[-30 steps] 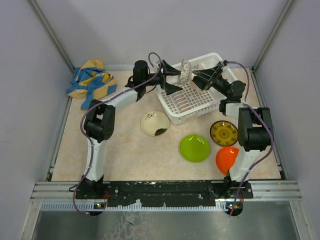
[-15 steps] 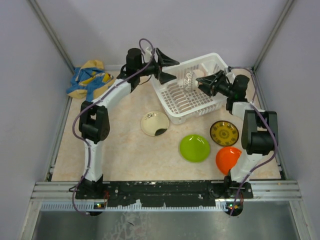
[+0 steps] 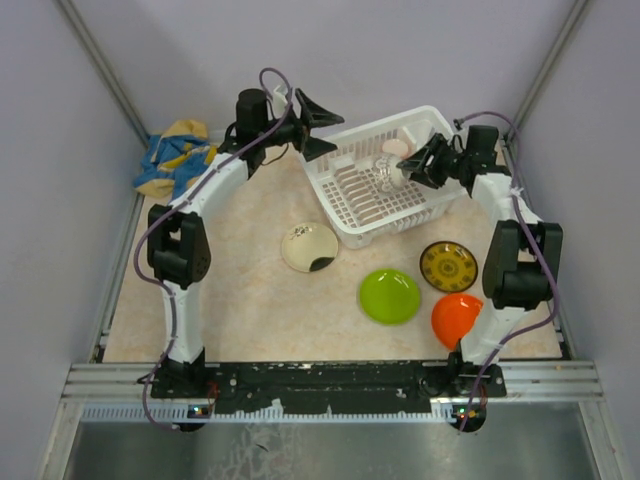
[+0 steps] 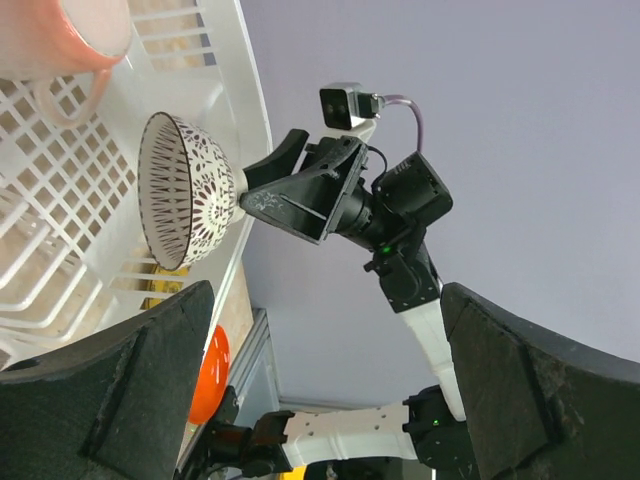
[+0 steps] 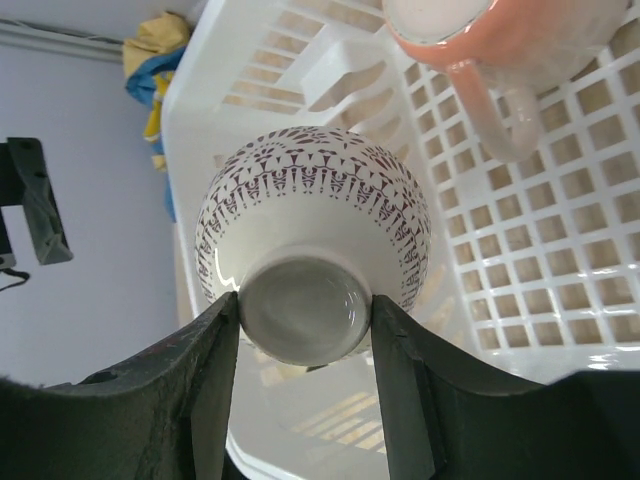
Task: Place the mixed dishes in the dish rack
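The white dish rack (image 3: 350,205) stands at the back right. My right gripper (image 3: 408,170) is shut on the foot of the small white patterned bowl (image 3: 387,173), holding it on its side over the rack's inside. In the right wrist view the fingers (image 5: 210,370) clamp the bowl's base (image 5: 305,310). The pink cup (image 3: 396,147) lies in the rack just behind, and it also shows in the right wrist view (image 5: 500,40). My left gripper (image 3: 312,126) is open and empty, raised beside the rack's far left corner. The left wrist view shows the bowl (image 4: 185,205) held over the rack (image 4: 60,250).
On the table in front of the rack lie a cream plate with a dark patch (image 3: 309,247), a lime-green plate (image 3: 390,296), a brown-yellow patterned plate (image 3: 447,266) and an orange plate (image 3: 453,318). A blue and yellow cloth (image 3: 180,165) is bunched at the back left.
My left gripper has drawn back to the left, away from the rack. My right gripper has carried the bowl rightward and lower into the rack.
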